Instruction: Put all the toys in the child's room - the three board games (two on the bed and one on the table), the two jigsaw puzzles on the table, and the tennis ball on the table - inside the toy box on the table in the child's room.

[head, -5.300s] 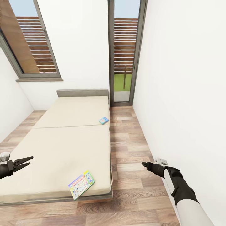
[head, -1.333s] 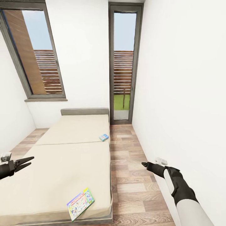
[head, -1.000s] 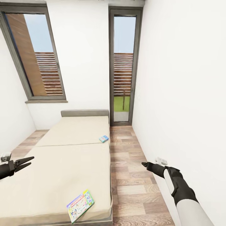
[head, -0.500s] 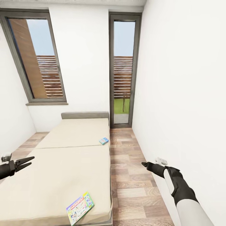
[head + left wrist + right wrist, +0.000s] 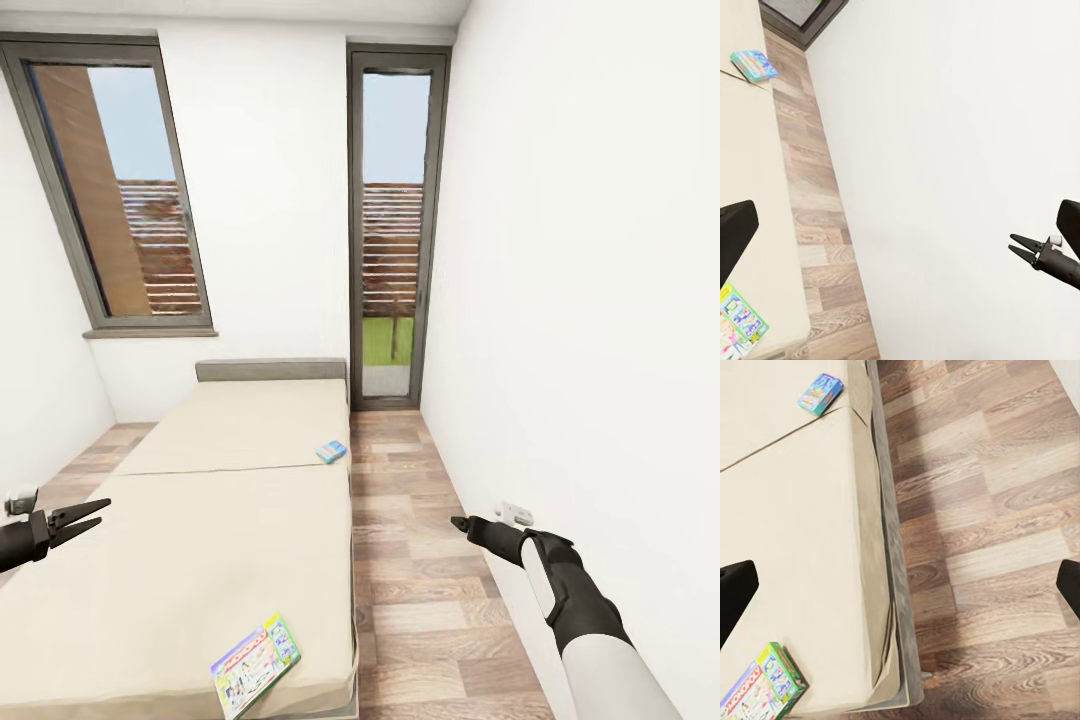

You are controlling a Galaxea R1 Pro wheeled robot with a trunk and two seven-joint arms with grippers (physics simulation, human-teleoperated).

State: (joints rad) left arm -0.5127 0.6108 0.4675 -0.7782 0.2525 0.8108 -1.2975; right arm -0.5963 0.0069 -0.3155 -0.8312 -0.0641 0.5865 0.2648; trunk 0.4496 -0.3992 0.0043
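Board games are waiting on the bed (image 5: 200,520): the yellow-green-pink board game (image 5: 255,665) is lying flat at the near corner of the mattress, at about 6 o'clock in the head view, while the blue board game (image 5: 331,451) is sitting farther up the same edge, just beside the seam between the two mattress halves, well apart from the first. The left gripper (image 5: 85,517) is hanging out at 8 o'clock with its fingers parted and nothing between them; the right gripper (image 5: 462,524) is hovering over the wood floor (image 5: 420,560) at 4 o'clock, and whether its fingers are parted I cannot tell, though nothing is showing in it. The nearer box is lying between the two arms, its long axis running diagonally toward 1 o'clock, below and inboard of both claws. Judging by the open floor alongside, the right arm looks better placed, reaching toward 8 o'clock to take the box across its short width.
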